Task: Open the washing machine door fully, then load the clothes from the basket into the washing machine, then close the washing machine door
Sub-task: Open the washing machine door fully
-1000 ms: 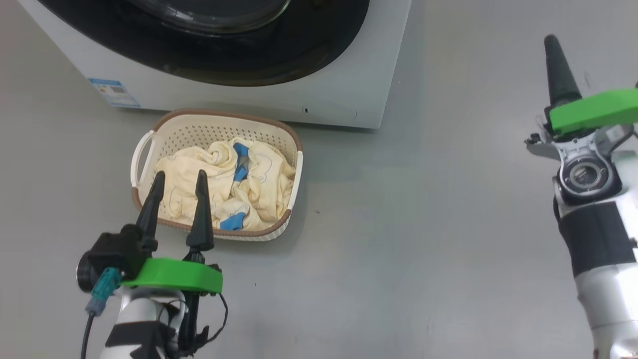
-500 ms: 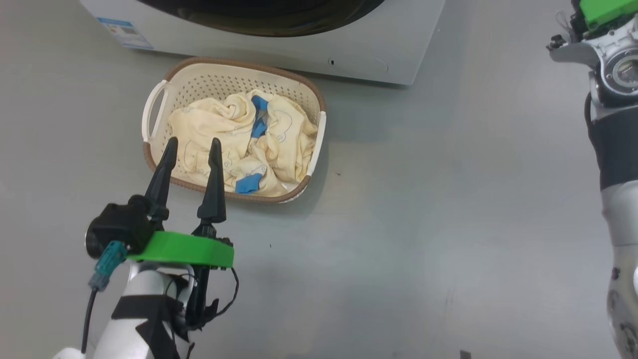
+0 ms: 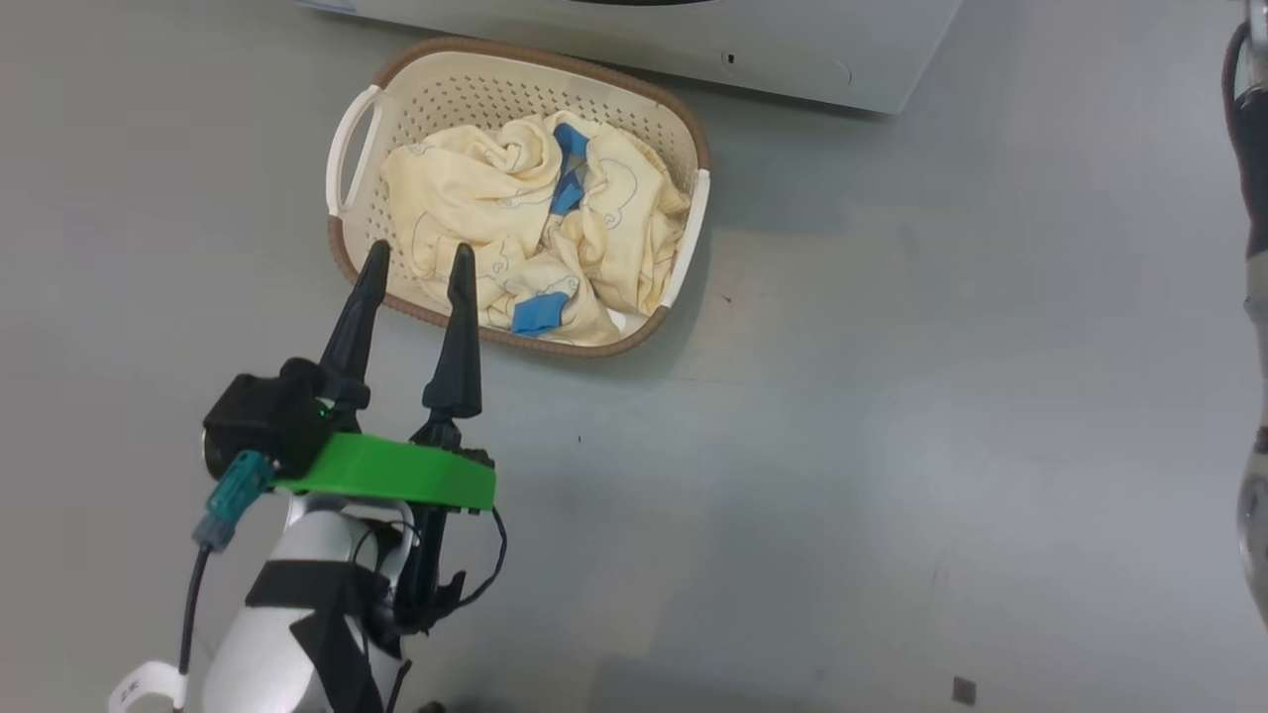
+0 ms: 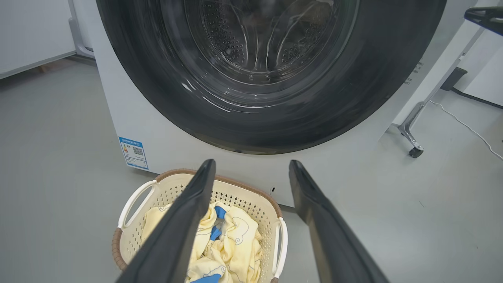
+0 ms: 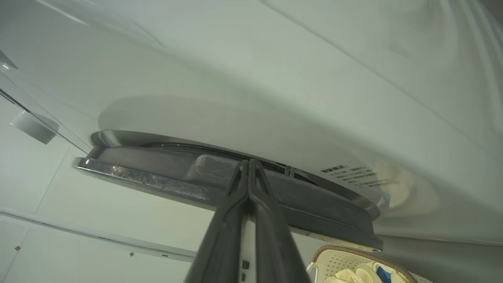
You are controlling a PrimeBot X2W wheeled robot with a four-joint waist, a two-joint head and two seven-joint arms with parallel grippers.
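Two long dark fingers of my left gripper [image 3: 420, 250] stand spread wide with nothing between them. In the head view their tips overlap the near rim of the basket [image 3: 540, 59], and I cannot tell how high above it they hang. Through the left wrist camera the same left gripper [image 4: 252, 162] frames the basket [image 4: 235, 196] between its fingers. The clothes [image 4: 235, 236] lie bundled inside, pale yellow with blue patches.

My right gripper [image 5: 248, 162] has its fingers pressed together, holding nothing. Its tips sit right at the edge of the washing machine door [image 5: 314, 204], which I see edge-on there with a chrome rim. Whether they touch it I cannot tell. My right arm [image 3: 1250, 139] shows only as a strip at the right edge of the head view.

The clothes [image 3: 495, 198] fill most of the basket, which stands on the grey floor [image 3: 892, 446] just in front of the washing machine [image 3: 792, 50]. From the left wrist the washing machine door [image 4: 275, 118] looks closed against the white front of the washing machine [image 4: 177, 149], with the steel drum visible through its glass. A blue label [image 4: 133, 152] sits low on the front, just beside the basket's left handle
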